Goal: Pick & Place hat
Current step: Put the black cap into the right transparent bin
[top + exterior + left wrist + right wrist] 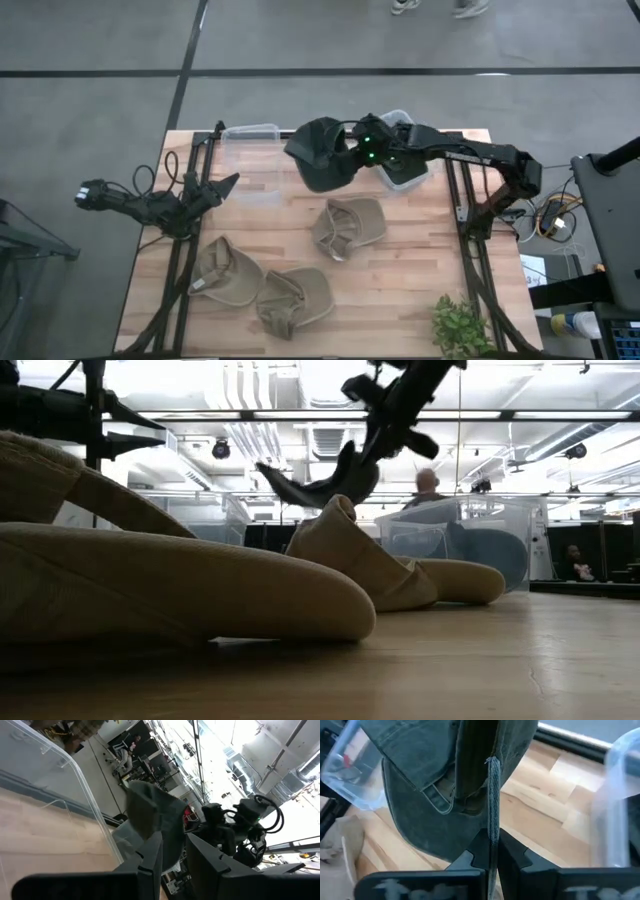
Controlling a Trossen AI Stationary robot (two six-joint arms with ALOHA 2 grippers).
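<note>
Right gripper is clamped on the edge fabric of a dark grey-green cloth cap, cap hanging off it in the air. In the high view the cap sits at about 12 o'clock of the wooden-plank counter, between two clear plastic bins: an empty-looking one at 11 o'clock and a second one at 1 o'clock under the right arm. The low view confirms the cap is lifted well clear of the counter.

Step in hand, as I judge it: carry phase; pick is done, place is not. Which bin is the target can't be told.

Next move likely calls for swinging the cap over a bin opening, lowering until the loose crown and brim are inside the walls, then releasing. The floppy brim could snag a bin rim.

Three tan cloth caps wait on the counter: one at centre, two at 7 o'clock. Small green plant at 5 o'clock.

Left gripper is parked at 9 o'clock near the left bin, fingers slightly apart, holding nothing.
</note>
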